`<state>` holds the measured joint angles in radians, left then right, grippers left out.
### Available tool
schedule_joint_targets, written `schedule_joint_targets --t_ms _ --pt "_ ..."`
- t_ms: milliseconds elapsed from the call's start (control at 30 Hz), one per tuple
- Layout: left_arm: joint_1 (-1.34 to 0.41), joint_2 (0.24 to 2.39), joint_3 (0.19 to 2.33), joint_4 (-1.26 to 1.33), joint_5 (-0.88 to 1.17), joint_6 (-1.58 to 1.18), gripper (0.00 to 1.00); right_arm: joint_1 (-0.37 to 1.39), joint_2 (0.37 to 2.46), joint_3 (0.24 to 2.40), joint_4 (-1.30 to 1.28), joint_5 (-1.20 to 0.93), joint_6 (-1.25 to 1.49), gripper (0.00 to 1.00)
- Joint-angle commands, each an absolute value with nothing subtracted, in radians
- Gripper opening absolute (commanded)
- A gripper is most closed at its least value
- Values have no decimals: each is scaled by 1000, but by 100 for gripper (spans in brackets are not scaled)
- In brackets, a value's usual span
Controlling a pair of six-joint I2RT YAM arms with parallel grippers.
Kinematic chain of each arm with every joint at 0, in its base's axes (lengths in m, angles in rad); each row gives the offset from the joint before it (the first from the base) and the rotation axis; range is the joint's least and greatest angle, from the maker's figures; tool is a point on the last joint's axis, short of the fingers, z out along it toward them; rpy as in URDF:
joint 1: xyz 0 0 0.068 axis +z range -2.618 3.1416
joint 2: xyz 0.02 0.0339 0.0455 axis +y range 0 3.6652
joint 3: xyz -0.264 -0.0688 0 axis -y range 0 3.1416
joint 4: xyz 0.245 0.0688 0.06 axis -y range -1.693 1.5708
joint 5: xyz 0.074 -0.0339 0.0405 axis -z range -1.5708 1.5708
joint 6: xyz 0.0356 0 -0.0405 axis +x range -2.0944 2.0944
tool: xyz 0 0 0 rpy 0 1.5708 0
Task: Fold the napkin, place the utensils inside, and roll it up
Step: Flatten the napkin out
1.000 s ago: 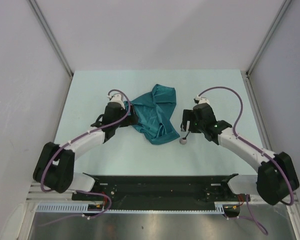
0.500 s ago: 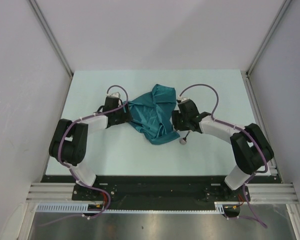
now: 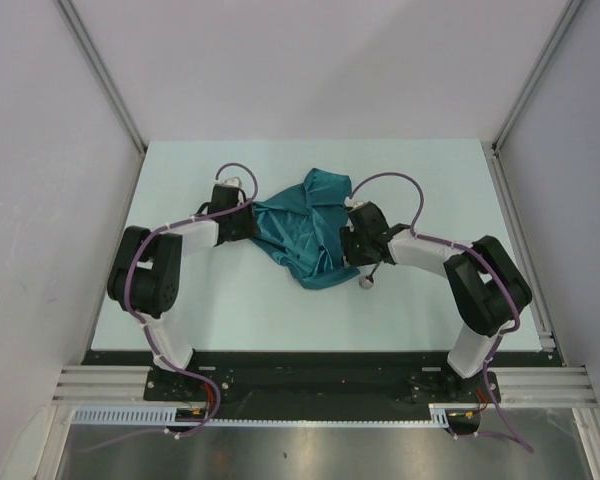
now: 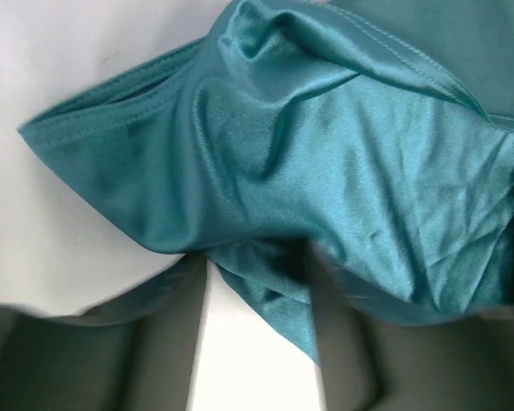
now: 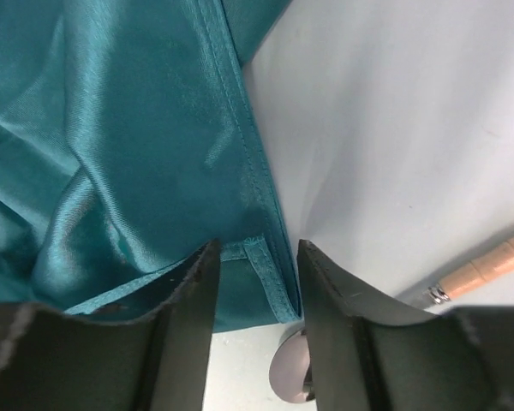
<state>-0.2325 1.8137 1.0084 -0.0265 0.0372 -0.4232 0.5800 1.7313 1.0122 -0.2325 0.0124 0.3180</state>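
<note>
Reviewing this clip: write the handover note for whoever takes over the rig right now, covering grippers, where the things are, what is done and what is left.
Left gripper: open, its fingers straddling a fold at the left edge of the crumpled teal satin napkin.
Right gripper: open, with the napkin's hemmed right edge between its fingers, not clamped.
Small spoon with a grey metal bowl and tan handle: lying on the pale table just right of the napkin, outside it, beside the right gripper.
Done: nothing yet; the napkin is bunched, not folded.
Left: flatten and fold the napkin, lay the spoon inside, roll it up.
</note>
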Motion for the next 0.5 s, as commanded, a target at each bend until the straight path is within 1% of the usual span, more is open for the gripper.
schedule_joint_targets --t_ms 0,33,67,100,133,167,233,267,467 --pt "-221 1836 1035 -55 48 -396 44 586 1764 1048 -203 -31 304 38" --pt "-221 1838 1038 -55 45 -391 40 586 1767 1049 -201 -38 302 35" --pt "-221 1844 1046 -60 43 -387 30 586 1769 1055 -202 -38 304 31" --pt "-221 1841 1049 -64 40 -384 23 586 1769 1057 -204 -37 301 23" --pt "-221 1839 1052 -66 38 -377 13 586 1763 1058 -206 -34 302 17" --pt "-219 1836 1055 -60 34 -374 9 586 1758 1057 -206 -35 302 8" --pt "-221 1813 1058 -54 29 -365 0 586 1735 1055 -206 -38 299 2" --pt "-221 1803 1071 -57 26 -364 0 587 1724 1055 -206 -38 298 0" --pt "-221 1685 1144 -147 26 -341 0 591 1617 1028 -219 -29 307 0"
